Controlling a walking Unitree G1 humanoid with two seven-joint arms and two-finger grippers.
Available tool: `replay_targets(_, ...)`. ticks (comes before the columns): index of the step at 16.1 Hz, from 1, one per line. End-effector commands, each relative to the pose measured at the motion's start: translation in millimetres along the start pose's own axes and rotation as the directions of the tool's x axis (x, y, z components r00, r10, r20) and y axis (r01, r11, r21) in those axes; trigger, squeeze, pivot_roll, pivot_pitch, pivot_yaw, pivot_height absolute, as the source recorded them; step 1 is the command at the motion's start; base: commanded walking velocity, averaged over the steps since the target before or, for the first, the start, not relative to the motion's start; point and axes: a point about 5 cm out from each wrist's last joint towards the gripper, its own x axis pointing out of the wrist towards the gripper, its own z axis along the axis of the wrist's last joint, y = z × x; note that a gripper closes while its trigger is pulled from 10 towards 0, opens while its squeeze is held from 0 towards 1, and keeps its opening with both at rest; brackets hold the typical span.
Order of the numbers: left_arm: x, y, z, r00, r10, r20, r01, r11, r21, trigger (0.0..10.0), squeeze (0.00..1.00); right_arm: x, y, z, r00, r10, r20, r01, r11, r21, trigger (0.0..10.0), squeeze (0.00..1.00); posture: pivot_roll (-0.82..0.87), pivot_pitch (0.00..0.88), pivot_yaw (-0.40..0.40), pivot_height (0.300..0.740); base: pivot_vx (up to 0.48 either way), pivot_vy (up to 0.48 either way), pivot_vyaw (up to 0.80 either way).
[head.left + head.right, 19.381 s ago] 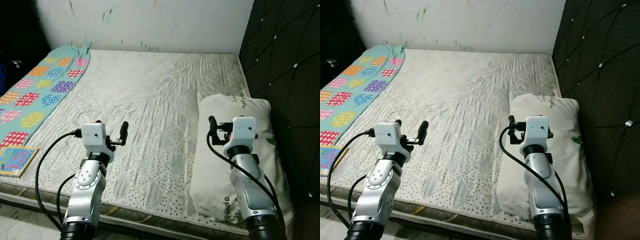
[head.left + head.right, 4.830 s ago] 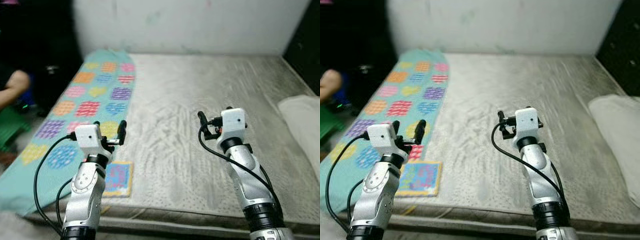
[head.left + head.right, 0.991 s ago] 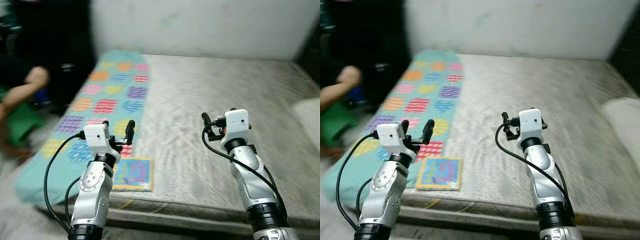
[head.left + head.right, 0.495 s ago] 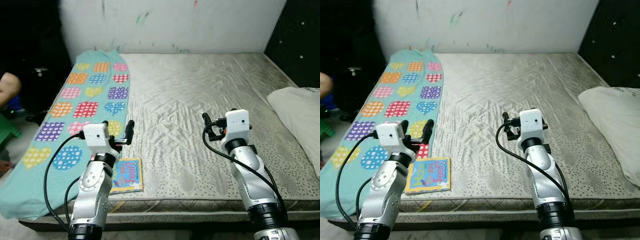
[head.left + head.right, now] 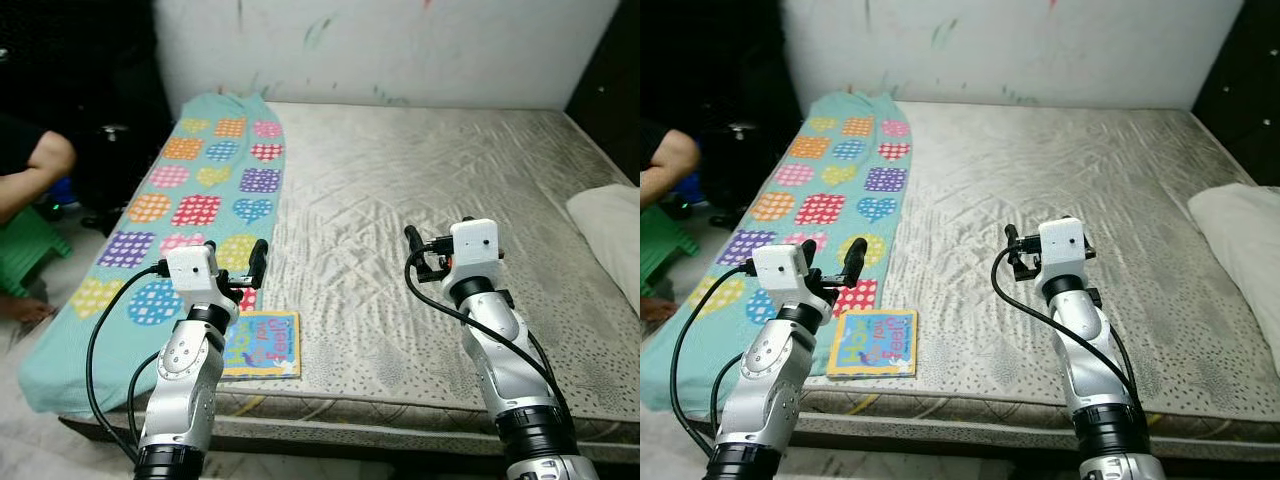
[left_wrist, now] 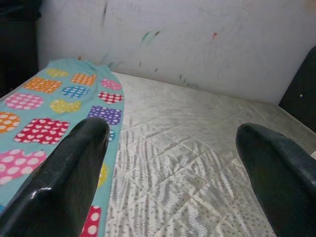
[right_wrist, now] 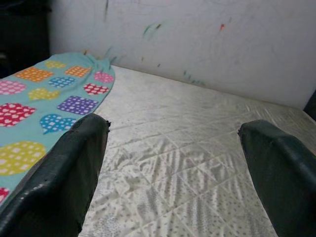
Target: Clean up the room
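Near the bed's front edge lies a picture book (image 5: 262,344); approach step, nothing grasped. Left claw (image 5: 236,263) and right claw (image 7: 173,173) hover with fingers apart; next, lower left onto book.

Bare grey quilted mattress (image 5: 420,200), patterned stitching. White wall (image 5: 400,50) behind, smeared with faint green and red marks. Dark tufted headboard (image 5: 1250,80) at far right edge. Person's arm (image 5: 35,170) at left edge, beside a green stool (image 5: 20,260) on the floor.
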Motion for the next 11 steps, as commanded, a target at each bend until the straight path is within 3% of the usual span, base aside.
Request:
replay_targets(1,1.6,0.8,-0.5,1.0,0.005,-0.013,-0.005,1.0,0.011,10.0,0.0,1.7,-1.8,3.7,1.0,-0.01,0.017,0.01,1.0,0.003,10.0,0.0,-0.09,0.0,0.024,0.74,0.0,0.0,0.0)
replay_targets(8,2.4,0.1,-0.8,1.0,0.0,-0.019,0.0,1.0,0.017,10.0,0.0,1.7,-0.7,2.7,1.0,-0.007,0.009,0.006,1.0,0.011,10.0,0.0,-0.09,0.0,0.026,0.74,0.0,0.0,0.0)
replay_targets(11,2.8,-0.2,-1.5,1.0,-0.003,-0.021,0.003,1.0,0.02,10.0,0.0,2.2,-0.8,1.0,1.0,-0.008,0.002,0.008,1.0,0.01,10.0,0.0,-0.09,0.0,0.026,0.74,0.0,0.0,-0.8)
